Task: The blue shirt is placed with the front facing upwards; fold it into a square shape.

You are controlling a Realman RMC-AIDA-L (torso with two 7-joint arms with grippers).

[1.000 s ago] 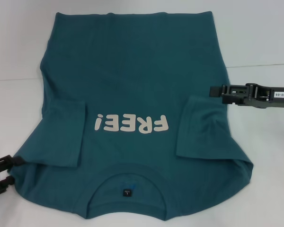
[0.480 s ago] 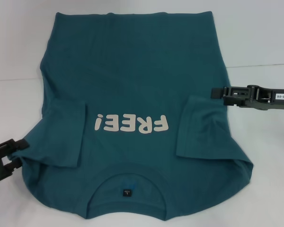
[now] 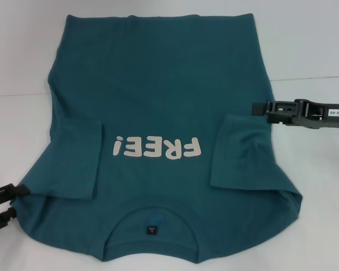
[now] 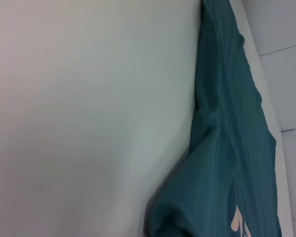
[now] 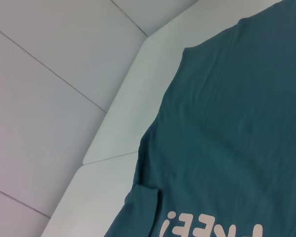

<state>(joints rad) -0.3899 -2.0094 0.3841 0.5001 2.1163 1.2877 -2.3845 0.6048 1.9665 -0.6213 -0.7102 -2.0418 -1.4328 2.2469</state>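
The blue shirt (image 3: 158, 84) lies flat on the white table, front up, collar toward me. Its cream "FREE!" lettering (image 3: 157, 148) shows on the chest, and a small dark neck label (image 3: 151, 229) sits inside the collar. Both short sleeves are folded inward over the body, one (image 3: 76, 161) on the left and one (image 3: 243, 158) on the right. My left gripper (image 3: 12, 202) is open at the shirt's near left shoulder edge, holding nothing. My right gripper (image 3: 259, 108) hovers at the shirt's right side edge, above the folded sleeve. The wrist views show the shirt (image 4: 232, 148) (image 5: 227, 123), the table and the tiles beyond.
The white table (image 3: 311, 45) extends on both sides of the shirt, with seams running across it. The shirt's hem reaches close to the far edge. Grey floor tiles (image 5: 39, 98) lie beyond the table's edge in the right wrist view.
Half a second ago the left gripper sat higher and further in, over the shirt's shoulder edge; it has since dropped back toward the near left corner. The right gripper barely moved.
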